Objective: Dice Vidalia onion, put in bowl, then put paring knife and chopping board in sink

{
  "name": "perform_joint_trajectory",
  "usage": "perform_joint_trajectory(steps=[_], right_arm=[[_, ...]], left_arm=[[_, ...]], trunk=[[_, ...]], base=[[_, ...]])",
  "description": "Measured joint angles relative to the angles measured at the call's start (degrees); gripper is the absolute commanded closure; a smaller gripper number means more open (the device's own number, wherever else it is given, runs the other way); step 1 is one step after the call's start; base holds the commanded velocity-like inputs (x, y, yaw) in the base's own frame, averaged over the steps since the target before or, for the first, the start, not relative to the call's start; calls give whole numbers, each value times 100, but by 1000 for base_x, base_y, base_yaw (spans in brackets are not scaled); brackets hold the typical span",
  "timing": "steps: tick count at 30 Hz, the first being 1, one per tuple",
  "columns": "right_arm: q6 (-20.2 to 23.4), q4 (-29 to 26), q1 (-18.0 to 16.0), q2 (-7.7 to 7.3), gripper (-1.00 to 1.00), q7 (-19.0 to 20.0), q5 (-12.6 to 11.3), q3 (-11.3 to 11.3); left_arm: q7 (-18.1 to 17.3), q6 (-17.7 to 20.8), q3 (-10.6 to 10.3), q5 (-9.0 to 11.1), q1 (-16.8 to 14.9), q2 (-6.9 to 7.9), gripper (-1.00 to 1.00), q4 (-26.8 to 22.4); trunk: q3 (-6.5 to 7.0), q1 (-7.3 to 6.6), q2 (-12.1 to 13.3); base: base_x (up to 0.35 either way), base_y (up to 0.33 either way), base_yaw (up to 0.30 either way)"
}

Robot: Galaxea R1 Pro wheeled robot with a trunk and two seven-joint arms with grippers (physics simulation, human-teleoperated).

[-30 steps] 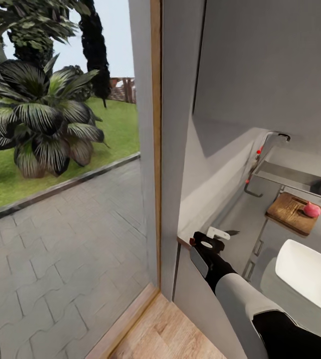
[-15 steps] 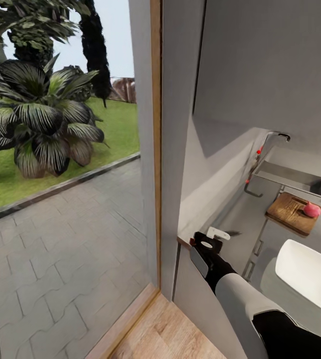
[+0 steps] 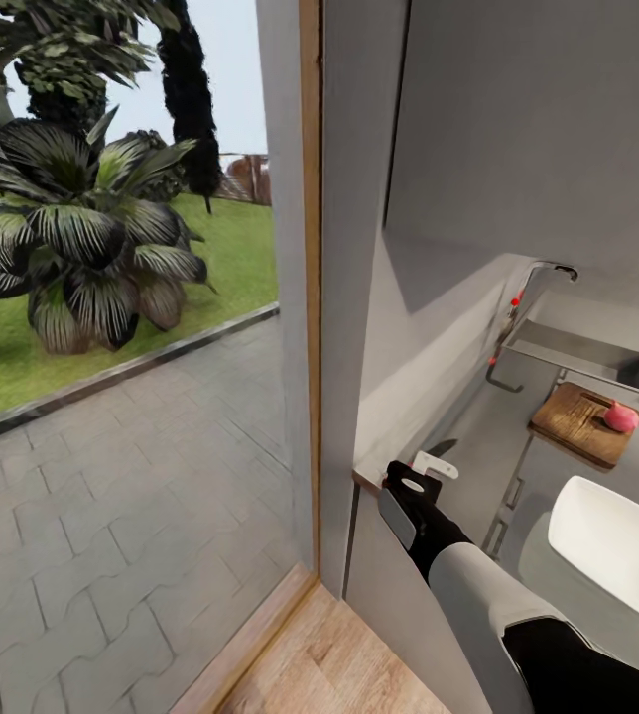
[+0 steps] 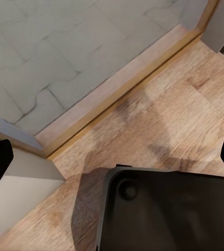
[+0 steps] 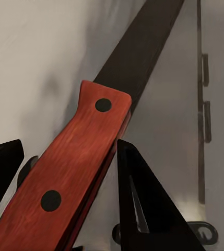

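A home kitchen beside a garden. A grey countertop [image 3: 478,436] runs over light grey cabinets and holds a sink [image 3: 587,352] with a chrome tap [image 3: 543,273], a wooden chopping board [image 3: 577,421] and a white bowl [image 3: 617,545]. A glass door [image 3: 141,297] with a wooden frame looks onto paving, grass and plants.

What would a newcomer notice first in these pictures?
Probably the big dark-leaved plant outside the glass on the head view's left, on the grass beyond grey paving. Next, the knife with its red-brown handle, held in the right gripper, blade pointing away. On the head view's right, a pink onion sits on the board in front of the sink, with the white bowl nearer the robot.
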Motion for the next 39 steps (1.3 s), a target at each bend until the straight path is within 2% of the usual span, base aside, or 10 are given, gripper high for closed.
perform_joint_trajectory(steps=[9,27,33,39], right_arm=[[-7,10,0,0,100,-8,-25,0],[-10,311,-1,0,100,-19,16,20],[-12,336,3,0,100,-24,-88,-11],[-12,336,3,0,100,-21,-91,-6]], left_arm=[[0,0,5,0,1,0,-100,3],[0,1,7,0,1,-2,-100,41],[0,0,7,0,-1,0,-100,46],[0,0,7,0,1,-1,-100,46]], trunk=[[9,0,0],[168,0,0],[220,1,2],[275,3,3]], base=[[0,0,0],[0,0,0],[0,0,0],[-100,0,0]])
